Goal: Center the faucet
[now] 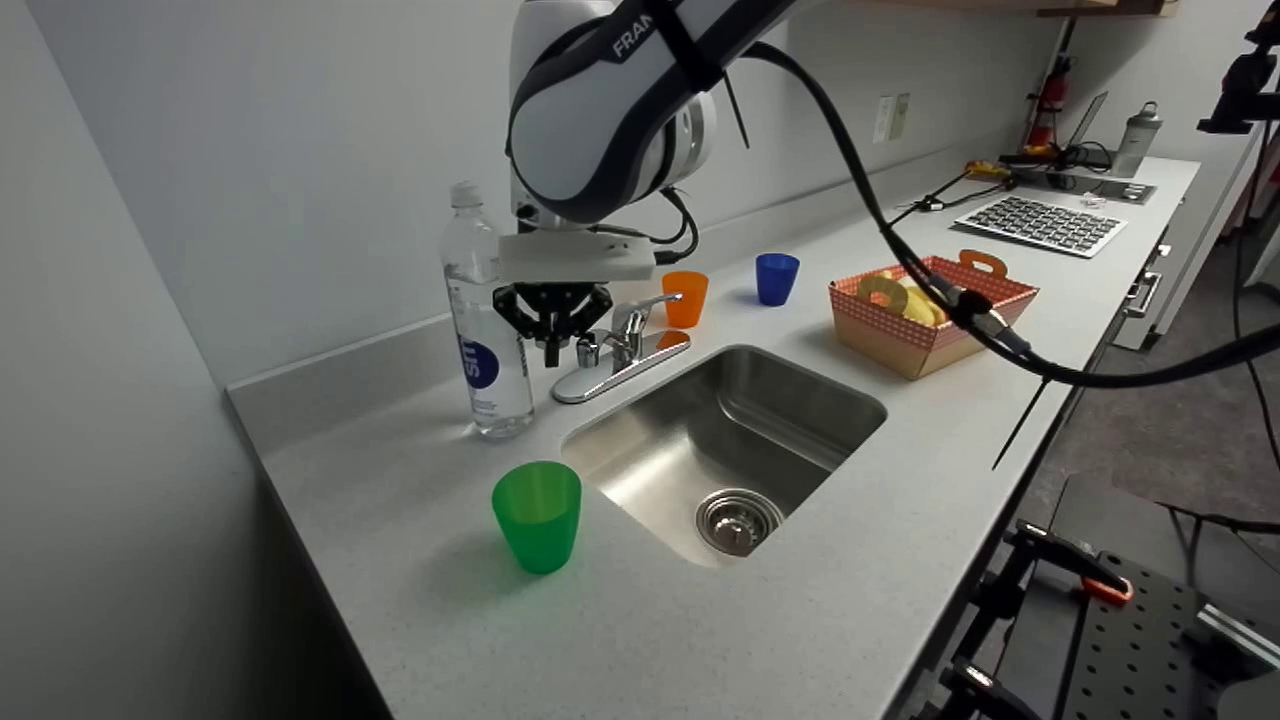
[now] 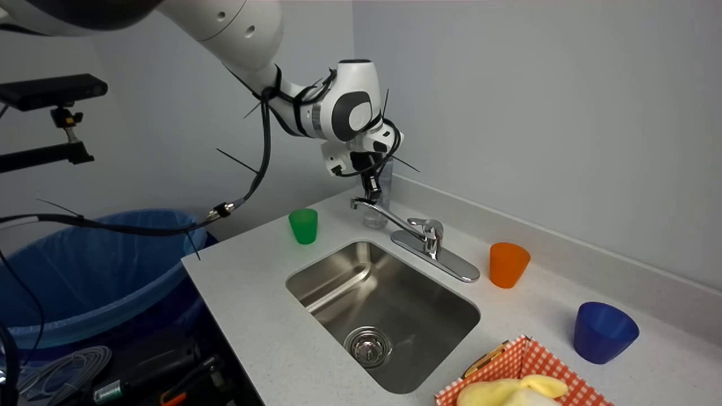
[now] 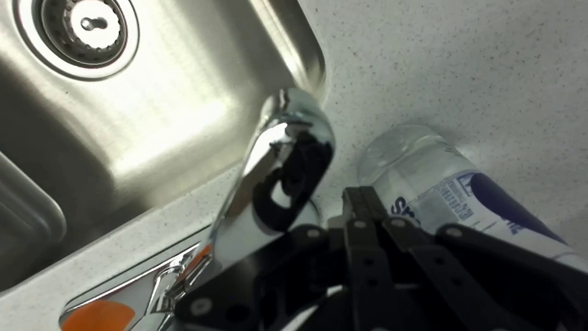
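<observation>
The hand (image 3: 365, 197), pressed together, should gently swing the faucet spout (image 2: 390, 217) away from the bottle (image 1: 492, 340) to point squarely at the front edge of the counter (image 1: 790, 630).

This looks like a lab kitchenette. A rectangular brushed-steel sink (image 1: 665, 450) and slim-spouted chrome faucet (image 2: 433, 239) fit a pale speckled counter (image 1: 700, 640) beneath a white-and-black robot arm (image 1: 590, 135). In an exterior view, a black perforated bench top (image 1: 1135, 645) stands near right.
</observation>
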